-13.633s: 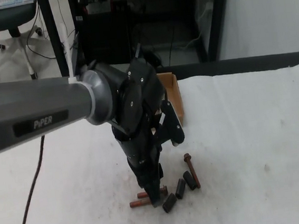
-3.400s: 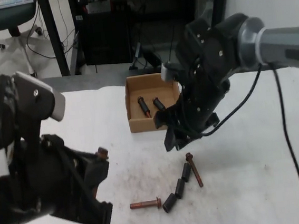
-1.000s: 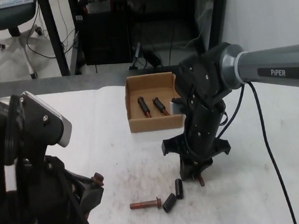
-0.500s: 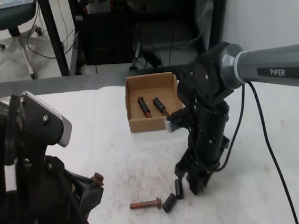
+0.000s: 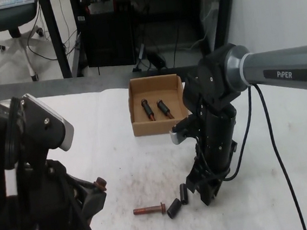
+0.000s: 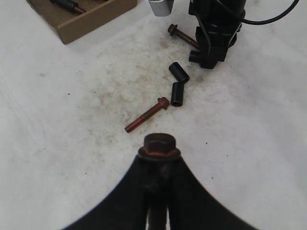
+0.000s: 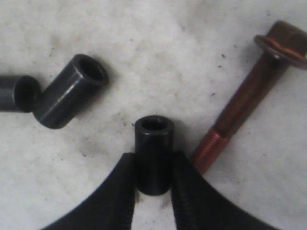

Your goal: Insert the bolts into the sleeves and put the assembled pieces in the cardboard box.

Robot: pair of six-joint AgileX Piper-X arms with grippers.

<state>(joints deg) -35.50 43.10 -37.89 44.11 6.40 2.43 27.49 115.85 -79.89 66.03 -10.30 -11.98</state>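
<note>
My right gripper (image 7: 153, 167) is down at the bench, shut on a short black sleeve (image 7: 153, 136). A rusty bolt (image 7: 249, 93) lies right beside that sleeve, and two more black sleeves (image 7: 72, 91) (image 7: 17, 93) lie on its other side. The left gripper (image 6: 157, 167) hovers at the near left, shut on a bolt whose hex head (image 6: 158, 145) sticks out. Another loose bolt (image 5: 150, 208) lies near the two free sleeves (image 5: 183, 193) (image 5: 174, 207). In the high view the right gripper (image 5: 206, 190) stands just right of them.
The cardboard box (image 5: 160, 126) sits at the back middle of the white bench and holds two assembled pieces (image 5: 148, 109) (image 5: 165, 108). A dark bench edge, cables and an office chair lie beyond. Bare white surface spreads to the right and the left.
The right arm's wrist has turned and its gripper has settled lower and slightly right, covering the bolt tip in the high view. The left arm has kept still.
</note>
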